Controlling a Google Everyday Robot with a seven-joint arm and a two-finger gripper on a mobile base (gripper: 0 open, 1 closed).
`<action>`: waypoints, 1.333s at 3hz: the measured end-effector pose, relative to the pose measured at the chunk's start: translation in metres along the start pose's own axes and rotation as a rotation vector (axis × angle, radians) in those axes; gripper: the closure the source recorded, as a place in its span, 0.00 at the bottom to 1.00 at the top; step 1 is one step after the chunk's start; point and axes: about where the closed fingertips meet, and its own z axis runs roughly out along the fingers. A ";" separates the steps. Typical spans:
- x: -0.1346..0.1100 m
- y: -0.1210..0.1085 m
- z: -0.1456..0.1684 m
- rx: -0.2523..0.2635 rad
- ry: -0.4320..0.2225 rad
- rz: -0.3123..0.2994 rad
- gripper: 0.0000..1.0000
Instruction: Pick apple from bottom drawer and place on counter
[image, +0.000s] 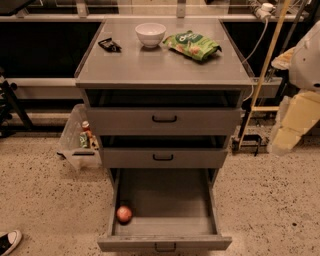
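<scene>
While the apple lay in the front-left corner of the open bottom drawer, no pick had begun. The claw hung far right, well apart, fully open. The worktop awaited the apple.

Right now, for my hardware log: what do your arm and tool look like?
At the view's right edge, the arm is a smooth, rounded white shell. Below it, the tool is blocky and pale cream-yellow, with angular faces. I see no cables or markings on either; the rest is out of view.
</scene>
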 end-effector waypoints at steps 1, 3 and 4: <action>-0.012 0.016 0.048 -0.050 -0.118 0.078 0.00; -0.073 0.096 0.184 -0.272 -0.441 0.206 0.00; -0.097 0.094 0.198 -0.247 -0.509 0.231 0.00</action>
